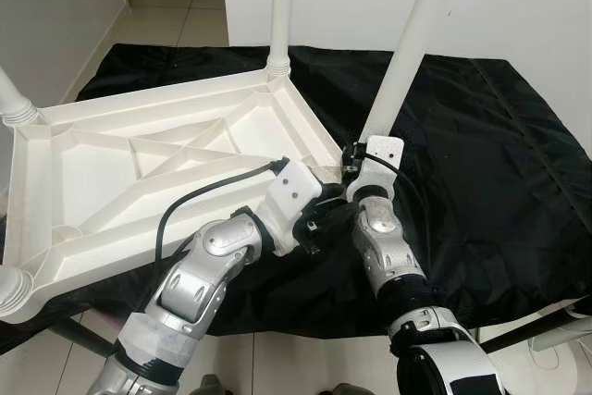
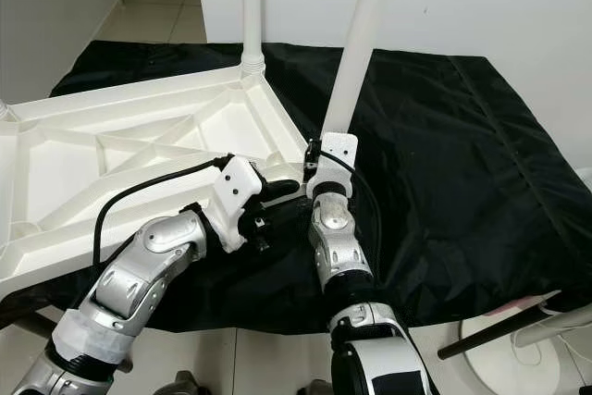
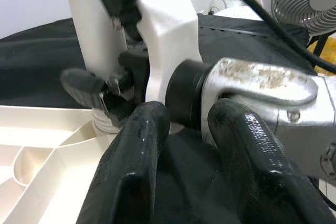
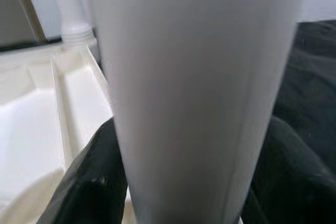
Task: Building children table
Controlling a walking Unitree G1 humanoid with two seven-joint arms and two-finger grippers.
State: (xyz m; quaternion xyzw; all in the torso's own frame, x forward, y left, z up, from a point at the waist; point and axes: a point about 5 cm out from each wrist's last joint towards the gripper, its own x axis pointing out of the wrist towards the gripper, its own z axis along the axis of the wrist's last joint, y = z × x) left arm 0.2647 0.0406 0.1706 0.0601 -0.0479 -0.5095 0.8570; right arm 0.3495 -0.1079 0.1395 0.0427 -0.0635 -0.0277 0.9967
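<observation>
Two hands meet at the near corner of the upturned tabletop (image 1: pixel 139 164) on the black cloth (image 1: pixel 499 154). Right hand (image 4: pixel 173 182) grips the white leg (image 1: pixel 412 53) there; left hand (image 3: pixel 189 145) hangs open just beside it.

Both arms bent inward, wrists nearly meeting. Right gripper (image 4: pixel 173 182) fingers clamped either side of a white leg (image 4: pixel 194 77). Left gripper (image 3: pixel 184 145) fingers apart, pointing at right wrist.

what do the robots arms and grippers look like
Both arms are jointed silver metal shells, scuffed in places, with white wrist housings. The left arm carries a black cable looping to its wrist and white wrapping near the elbow. The right arm has a black-and-white cuff lower down. Each gripper has two long glossy black fingers.
</observation>
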